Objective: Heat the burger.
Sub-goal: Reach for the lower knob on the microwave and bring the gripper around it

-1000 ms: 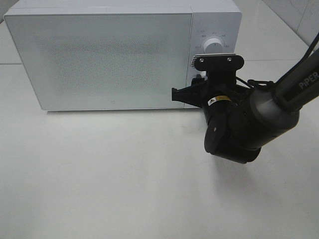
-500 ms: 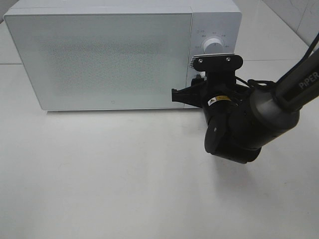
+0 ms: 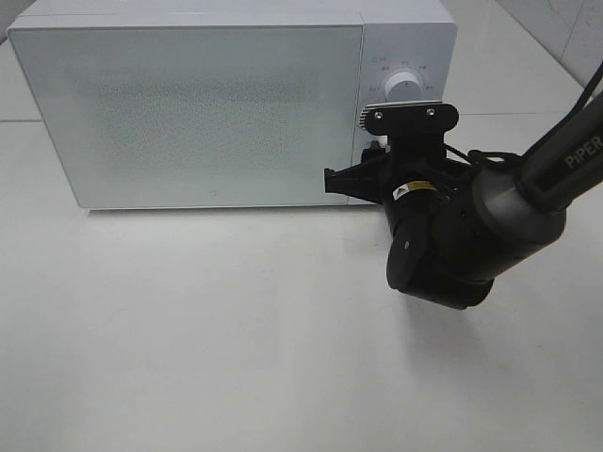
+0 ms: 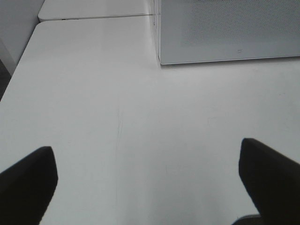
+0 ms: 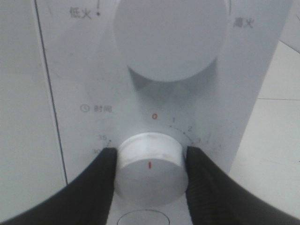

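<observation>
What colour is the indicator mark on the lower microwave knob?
Red, a short line on the white lower knob; the right wrist view shows it best.

The high camera looks steeply down from in front of the microwave (image 3: 188, 104), far enough off to take in its whole face, the white table (image 3: 188, 348) and the right arm (image 3: 513, 202); the left wrist camera sits low over that same table, looking out past the left gripper (image 4: 147, 159) toward the oven's lower front corner, some way off; the right wrist camera is pressed close to the control panel (image 5: 79, 70), facing it squarely, so the lower dial (image 5: 149, 164) and upper dial (image 5: 171, 37) fill its view; all three catch the microwave.
</observation>
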`<state>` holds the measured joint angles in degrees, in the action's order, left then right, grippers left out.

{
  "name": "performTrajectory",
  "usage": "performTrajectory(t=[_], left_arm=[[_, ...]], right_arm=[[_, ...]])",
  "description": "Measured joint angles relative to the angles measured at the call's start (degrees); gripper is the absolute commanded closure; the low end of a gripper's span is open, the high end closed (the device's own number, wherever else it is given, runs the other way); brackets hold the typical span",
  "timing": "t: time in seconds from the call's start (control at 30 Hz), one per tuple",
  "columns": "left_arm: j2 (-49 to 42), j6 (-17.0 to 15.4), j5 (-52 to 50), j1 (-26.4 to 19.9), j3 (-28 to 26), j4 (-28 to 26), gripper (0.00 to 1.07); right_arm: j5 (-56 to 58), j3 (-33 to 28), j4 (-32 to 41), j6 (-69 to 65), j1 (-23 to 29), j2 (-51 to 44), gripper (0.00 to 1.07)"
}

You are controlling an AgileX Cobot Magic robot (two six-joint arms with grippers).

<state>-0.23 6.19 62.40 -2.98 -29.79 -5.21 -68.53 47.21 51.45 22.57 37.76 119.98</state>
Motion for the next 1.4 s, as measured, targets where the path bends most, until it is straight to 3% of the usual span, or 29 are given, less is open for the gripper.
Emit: performTrajectory(t=[1.4], left_arm=[[0.0, 0.0, 0.0, 0.0, 0.0, 0.0, 0.09]], right_arm=[[-0.97, -1.83, -8.71, -36.73, -1.43, 0.23, 1.0]])
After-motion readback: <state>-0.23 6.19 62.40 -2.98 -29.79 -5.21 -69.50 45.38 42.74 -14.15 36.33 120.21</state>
